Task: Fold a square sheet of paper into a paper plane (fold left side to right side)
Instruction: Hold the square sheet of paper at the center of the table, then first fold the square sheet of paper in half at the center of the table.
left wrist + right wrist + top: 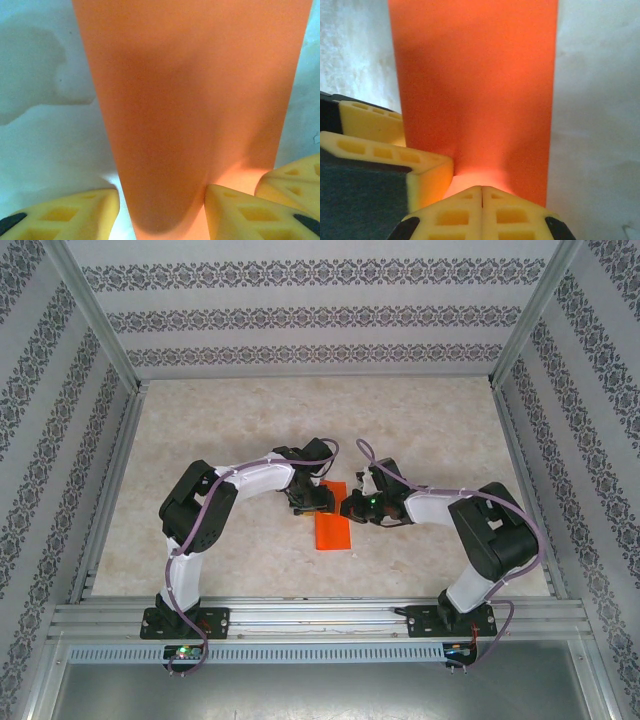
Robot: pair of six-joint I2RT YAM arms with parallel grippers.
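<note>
The square sheet of paper [334, 528] lay on the table [200, 440] near its centre, folded into a narrow orange-red strip. In the top view its long axis ran from about 12 o'clock to 6 o'clock. Both arms reached inward and met over the strip's middle.

The left gripper [312, 500] stood at about 10 o'clock from the strip's centre. In the left wrist view its two yellow fingers [65, 215] were apart, with the strip running up towards 12 o'clock between them. The strip's left edge lay just beside the left finger, and the right finger was over the strip. Whether the fingers pressed on the strip could not be told.

The right gripper [351, 509] stood at about 2 o'clock from the strip's centre, just beside the left gripper. In the right wrist view its fingertips were together with no gap at the seam. Their tips were at the middle of the strip. Whether a layer of paper was pinched between them could not be told.

Pale marbled table surface showed at 3 o'clock and 9 o'clock of the strip in both wrist views.
</note>
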